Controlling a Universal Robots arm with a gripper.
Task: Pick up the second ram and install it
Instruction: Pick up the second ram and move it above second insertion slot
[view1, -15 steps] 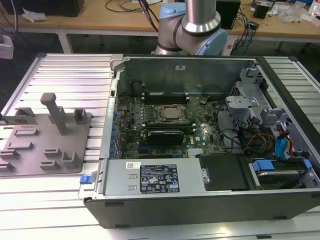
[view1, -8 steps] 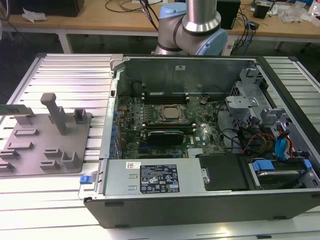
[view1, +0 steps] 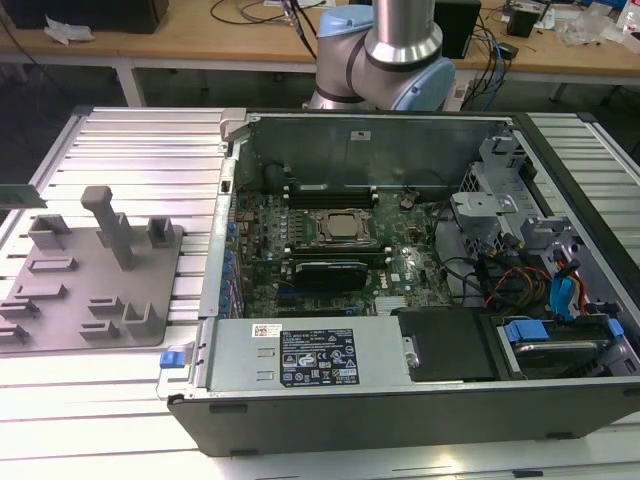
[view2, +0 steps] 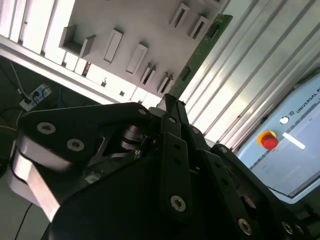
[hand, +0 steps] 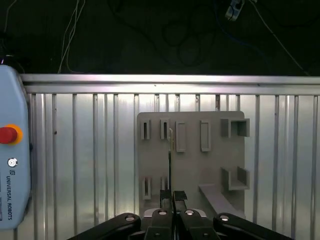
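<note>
Clamping the second ram, the end effector grips one end.

The table is ribbed bare metal, bright and reflective. At the exterior view's left, the tray is smooth, matt grey plastic. The memory stick is green circuit board with a faint sheen and dark matt chips. The gripper is matt black, set with shiny metal screws. The computer case is dull grey sheet metal inside, with a dark matt shell. A paper label sits on its grey metal box. The arm is brushed silver metal with glossy pale-blue caps. The far bench is wood.
</note>
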